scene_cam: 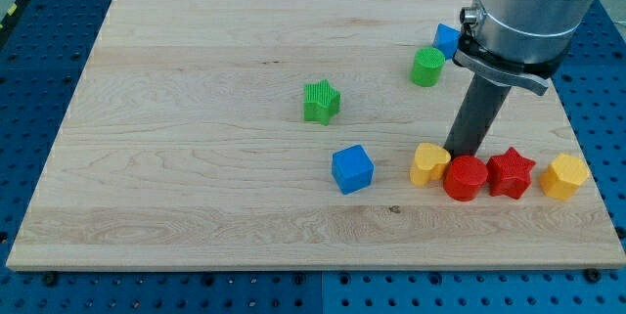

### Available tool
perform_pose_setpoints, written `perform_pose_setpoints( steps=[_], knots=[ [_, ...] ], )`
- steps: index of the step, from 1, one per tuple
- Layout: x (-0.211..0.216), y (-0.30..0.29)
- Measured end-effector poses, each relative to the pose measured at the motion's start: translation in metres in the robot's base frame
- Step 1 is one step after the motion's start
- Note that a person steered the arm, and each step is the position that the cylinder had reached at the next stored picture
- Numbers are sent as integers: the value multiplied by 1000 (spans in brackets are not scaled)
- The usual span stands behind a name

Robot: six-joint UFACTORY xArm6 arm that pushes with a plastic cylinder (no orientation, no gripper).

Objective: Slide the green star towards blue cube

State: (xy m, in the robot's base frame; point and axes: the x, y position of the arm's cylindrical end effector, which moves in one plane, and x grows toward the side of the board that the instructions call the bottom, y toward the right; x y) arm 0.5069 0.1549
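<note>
We see the green star (321,101) near the middle of the wooden board (196,109), up and to the view's left of the blue cube (352,169), the two apart. Our rod has no claw to open or close; my tip (460,153) stands well right of the star, just behind the yellow heart-like block (428,164) and red cylinder (466,178). No writing is readable.

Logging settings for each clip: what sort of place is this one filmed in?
Probably a robotics lab bench: a wooden board sits on a blue perforated table, with small plastic blocks like the green star and blue cube, and my tip by the yellow heart.
</note>
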Motion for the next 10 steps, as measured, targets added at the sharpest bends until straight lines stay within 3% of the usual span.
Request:
perform_pose_setpoints(
  steps=[3, 5, 7, 9, 10],
  knots=[
    [0, -43],
    [-36, -52],
    [-42, -103],
    [-103, -113],
    [-103, -140]
  ],
)
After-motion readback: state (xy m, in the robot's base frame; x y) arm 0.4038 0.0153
